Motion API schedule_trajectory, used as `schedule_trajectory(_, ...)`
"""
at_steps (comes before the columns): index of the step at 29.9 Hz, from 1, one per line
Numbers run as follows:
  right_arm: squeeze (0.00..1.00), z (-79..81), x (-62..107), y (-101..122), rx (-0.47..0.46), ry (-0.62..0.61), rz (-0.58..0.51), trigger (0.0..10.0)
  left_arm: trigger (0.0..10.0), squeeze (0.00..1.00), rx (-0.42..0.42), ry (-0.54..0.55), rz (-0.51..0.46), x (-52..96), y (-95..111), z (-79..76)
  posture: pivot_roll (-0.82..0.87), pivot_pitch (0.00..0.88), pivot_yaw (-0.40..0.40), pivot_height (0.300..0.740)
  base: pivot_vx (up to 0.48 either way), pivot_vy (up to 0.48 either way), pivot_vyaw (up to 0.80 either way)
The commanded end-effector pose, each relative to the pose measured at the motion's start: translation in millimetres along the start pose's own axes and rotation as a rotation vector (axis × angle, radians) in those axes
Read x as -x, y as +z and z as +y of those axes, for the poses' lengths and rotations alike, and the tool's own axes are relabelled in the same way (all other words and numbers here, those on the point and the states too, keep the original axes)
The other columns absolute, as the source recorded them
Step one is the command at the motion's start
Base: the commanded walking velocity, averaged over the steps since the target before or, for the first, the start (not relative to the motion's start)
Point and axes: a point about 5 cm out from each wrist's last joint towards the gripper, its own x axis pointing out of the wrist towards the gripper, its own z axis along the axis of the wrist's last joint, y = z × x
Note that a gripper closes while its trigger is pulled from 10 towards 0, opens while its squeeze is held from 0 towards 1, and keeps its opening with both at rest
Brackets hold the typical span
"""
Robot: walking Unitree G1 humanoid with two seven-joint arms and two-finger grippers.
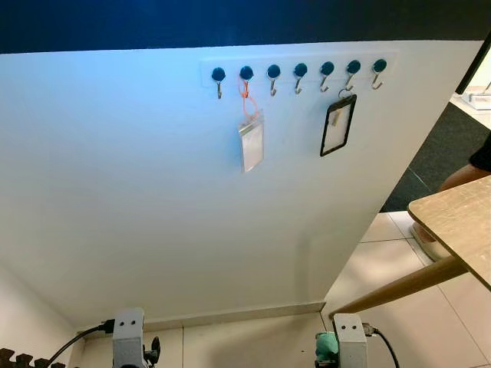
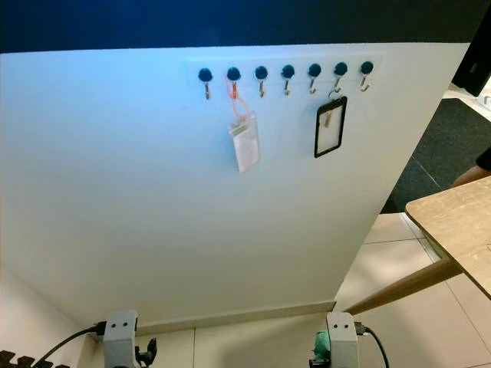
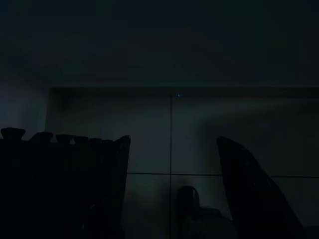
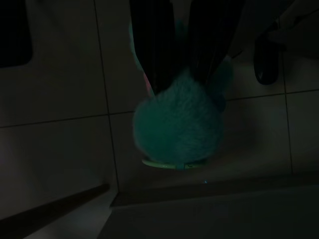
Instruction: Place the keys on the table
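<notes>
My right gripper (image 4: pixel 183 82) hangs low over the tiled floor, shut on the keys' fluffy teal pom-pom (image 4: pixel 177 122). A pale green ring (image 4: pixel 169 164) shows under the pom-pom. In the eye views the teal fluff (image 1: pixel 326 349) peeks out beside my right wrist (image 1: pixel 350 336) at the bottom edge. The wooden table (image 1: pixel 460 218) stands to my right, its corner reaching into view, higher than the gripper. My left gripper (image 3: pixel 172 167) hangs idle in the dark, with its fingers (image 3: pixel 117 184) spread apart and nothing between them.
A white wall ahead carries a row of hooks (image 1: pixel 299 70) with a clear badge holder (image 1: pixel 251 139) on an orange loop and a black badge holder (image 1: pixel 337 124). A slanted table leg (image 1: pixel 399 287) crosses the floor. A person's knee (image 1: pixel 464 176) shows beyond the table.
</notes>
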Motion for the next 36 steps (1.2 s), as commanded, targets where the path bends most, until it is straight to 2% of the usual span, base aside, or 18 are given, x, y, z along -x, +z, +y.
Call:
schedule_trajectory(1,0.0,-2.8,1.9,-7.3,0.007,-0.008,0.029,10.0,10.0,0.0,-0.01,0.002,0.011,1.7,-4.3,1.3,0.0,0.091,0.008,0.74,0.0,0.0,0.0)
schedule_trajectory(36,0.0,-1.5,0.3,-3.5,0.023,-0.002,0.029,10.0,10.0,0.0,-0.018,-0.003,0.008,-0.2,-1.9,-2.5,0.0,0.075,-0.001,0.74,0.0,0.0,0.0)
